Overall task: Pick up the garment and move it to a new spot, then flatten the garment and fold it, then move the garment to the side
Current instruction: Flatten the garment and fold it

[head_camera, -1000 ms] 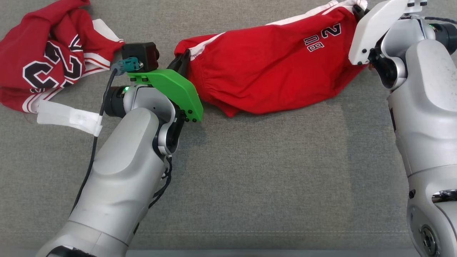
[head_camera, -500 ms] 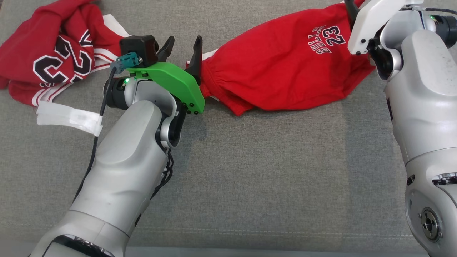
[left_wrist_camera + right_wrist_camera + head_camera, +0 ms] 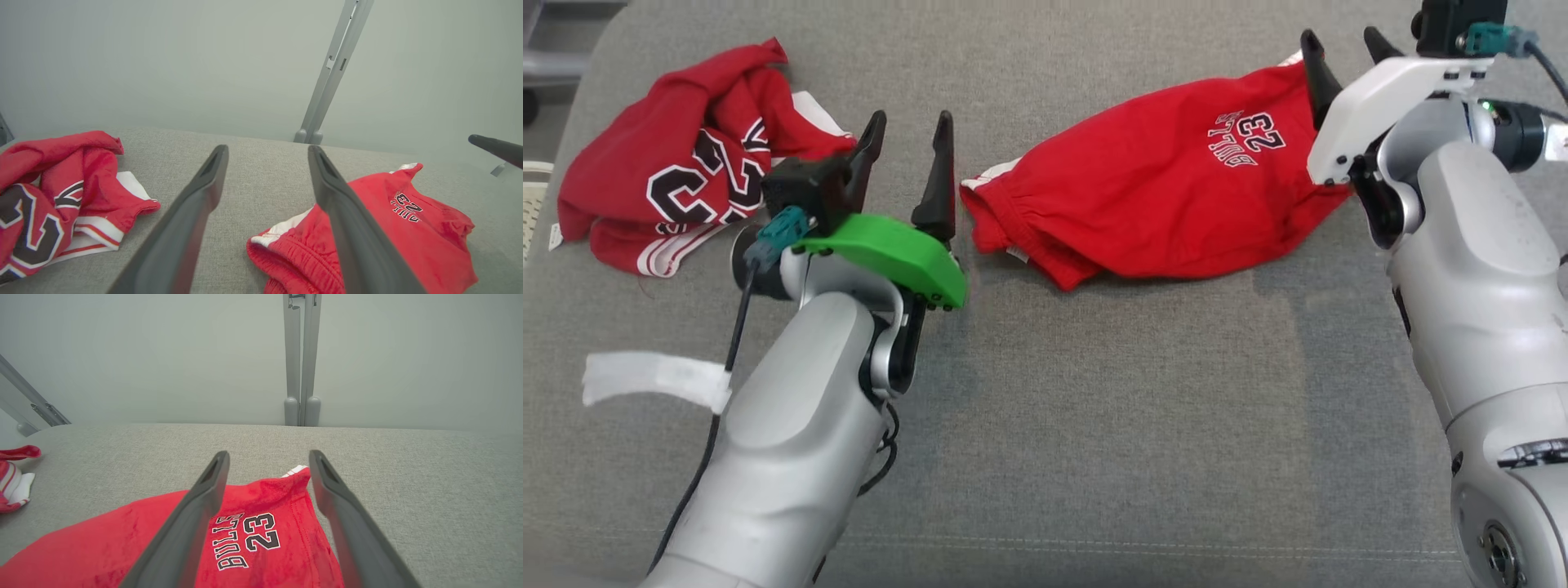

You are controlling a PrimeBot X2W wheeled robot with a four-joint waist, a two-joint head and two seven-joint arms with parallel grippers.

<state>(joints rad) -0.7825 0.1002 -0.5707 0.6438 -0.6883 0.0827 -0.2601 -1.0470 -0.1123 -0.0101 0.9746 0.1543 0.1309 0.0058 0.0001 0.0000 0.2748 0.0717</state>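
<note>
Now the grey cushion point(image 3: 1094, 408) carries the red shorts point(image 3: 1160, 212) laid crosswise, ready, I judge, for flattening. A crumpled red jersey point(image 3: 670, 188) sits well left of the shorts, not in the way. My left gripper point(image 3: 912, 122) hangs spread and empty just beside the shorts' gathered end, and my right gripper point(image 3: 1339, 37) does likewise at the opposite end. A white tape strip point(image 3: 654, 380) lies farther left and nearer me.

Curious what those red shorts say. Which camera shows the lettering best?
Right wrist view: the lettering is large and readable. Head view shows it small, turned sideways; left wrist view, tiny and slanted.
</note>
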